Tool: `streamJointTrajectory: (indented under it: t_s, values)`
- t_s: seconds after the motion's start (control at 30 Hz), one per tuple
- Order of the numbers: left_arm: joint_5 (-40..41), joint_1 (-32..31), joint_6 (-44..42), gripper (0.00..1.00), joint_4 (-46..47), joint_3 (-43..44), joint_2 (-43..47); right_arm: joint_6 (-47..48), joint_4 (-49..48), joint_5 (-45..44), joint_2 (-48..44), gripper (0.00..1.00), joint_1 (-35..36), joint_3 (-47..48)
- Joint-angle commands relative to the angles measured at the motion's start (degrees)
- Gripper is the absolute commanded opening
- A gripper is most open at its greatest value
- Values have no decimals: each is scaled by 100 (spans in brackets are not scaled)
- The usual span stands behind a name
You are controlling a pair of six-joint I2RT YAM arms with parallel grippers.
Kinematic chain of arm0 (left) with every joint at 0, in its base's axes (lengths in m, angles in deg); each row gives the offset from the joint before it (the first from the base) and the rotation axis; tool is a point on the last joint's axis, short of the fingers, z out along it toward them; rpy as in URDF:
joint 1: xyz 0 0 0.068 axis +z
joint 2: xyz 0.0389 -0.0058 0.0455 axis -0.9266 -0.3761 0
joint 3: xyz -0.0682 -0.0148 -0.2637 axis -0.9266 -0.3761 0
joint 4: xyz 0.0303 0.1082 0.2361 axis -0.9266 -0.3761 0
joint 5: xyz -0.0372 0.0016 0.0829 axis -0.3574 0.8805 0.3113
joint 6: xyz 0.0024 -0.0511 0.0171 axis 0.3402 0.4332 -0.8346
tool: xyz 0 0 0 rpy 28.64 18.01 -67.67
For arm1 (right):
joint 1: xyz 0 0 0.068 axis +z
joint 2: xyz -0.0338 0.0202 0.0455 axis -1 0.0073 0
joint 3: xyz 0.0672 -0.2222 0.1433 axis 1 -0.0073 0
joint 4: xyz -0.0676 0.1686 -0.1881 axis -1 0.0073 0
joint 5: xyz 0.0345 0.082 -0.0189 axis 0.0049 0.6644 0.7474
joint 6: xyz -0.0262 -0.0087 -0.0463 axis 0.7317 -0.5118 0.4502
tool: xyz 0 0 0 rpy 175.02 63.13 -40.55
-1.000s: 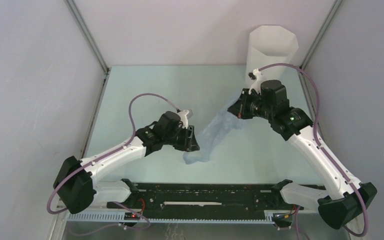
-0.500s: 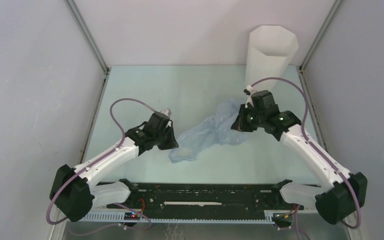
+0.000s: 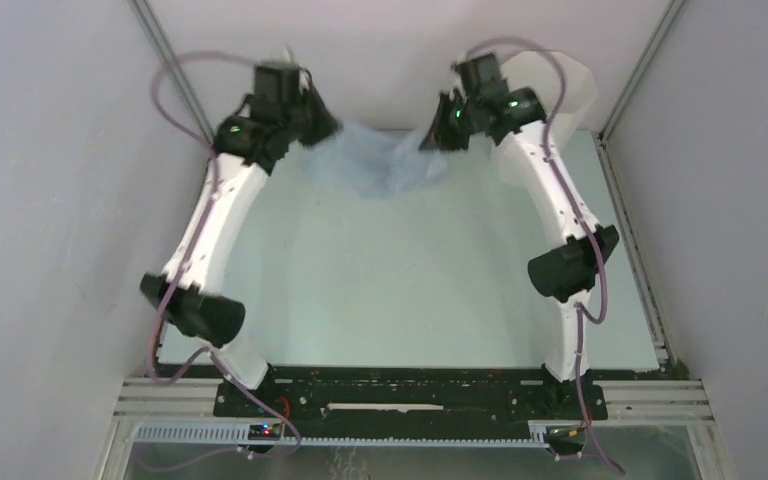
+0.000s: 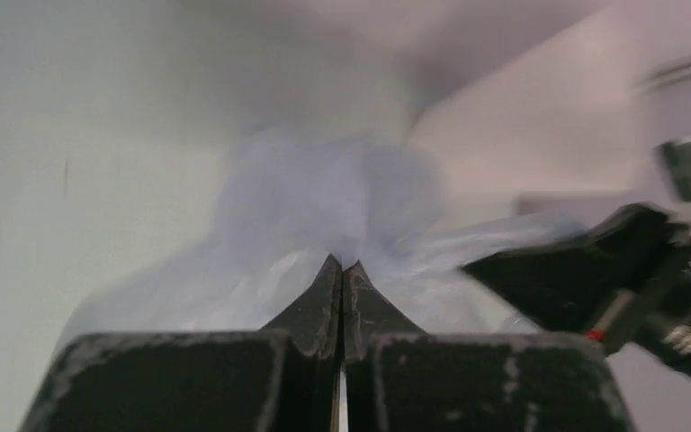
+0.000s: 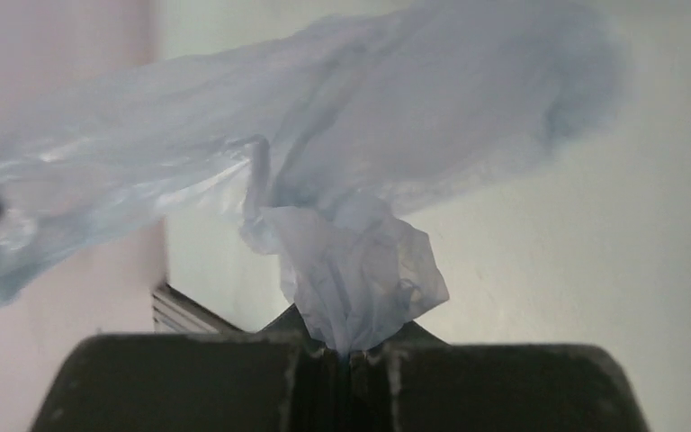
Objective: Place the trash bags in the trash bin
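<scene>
Aloft, not yet binned: clamping the trash bag (image 3: 380,168) at either end with left gripper (image 3: 326,128) and right gripper (image 3: 432,138), beside the trash bin (image 3: 578,88); drop-in remaining.

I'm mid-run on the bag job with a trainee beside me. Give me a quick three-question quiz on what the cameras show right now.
1. Multiple choice: the left gripper and right gripper are both raised at the far side. Which is shut on the pale-blue trash bag? A) left only B) right only C) both
2. True or false: the bag is already inside the white trash bin.
3. Short answer: where does the bin stand in the top view?

Key
1. C
2. False: the bag hangs stretched between the two grippers, outside the bin.
3. In the far right corner, just behind the right gripper.
</scene>
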Motion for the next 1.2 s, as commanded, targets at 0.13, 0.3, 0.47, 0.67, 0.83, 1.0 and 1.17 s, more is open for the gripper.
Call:
streamJointTrajectory:
  t_s: [0.13, 0.3, 0.47, 0.67, 0.83, 1.0, 1.17]
  values:
    - [2891, -1948, -1581, 0, 2289, -1997, 4073, 2355, -4103, -2171, -5054, 12, 2224, -3665]
    - [2084, -1067, 250, 0, 1590, -5256, 4733, 1758, -3780, -2021, -5623, 0, 1593, -5988]
    - [473, -1027, 488, 0, 2434, -6839, 4356, 1559, -2452, -1371, -4317, 0, 1607, -6560]
    - [-53, -957, 319, 0, 2410, -5853, 3734, 1076, -2460, -866, -3778, 0, 1638, -6339]
    - [116, -809, -385, 0, 1000, -2011, 3045, 904, -1493, -467, -3505, 0, 1216, -3560]
    - [1067, -1091, -1365, 0, 386, 1430, 2538, 1382, -960, -673, -3416, 0, 1453, -318]
    - [1798, -1384, -1202, 0, 793, -437, 3424, 1476, -2487, -758, -4749, 0, 1382, -3125]
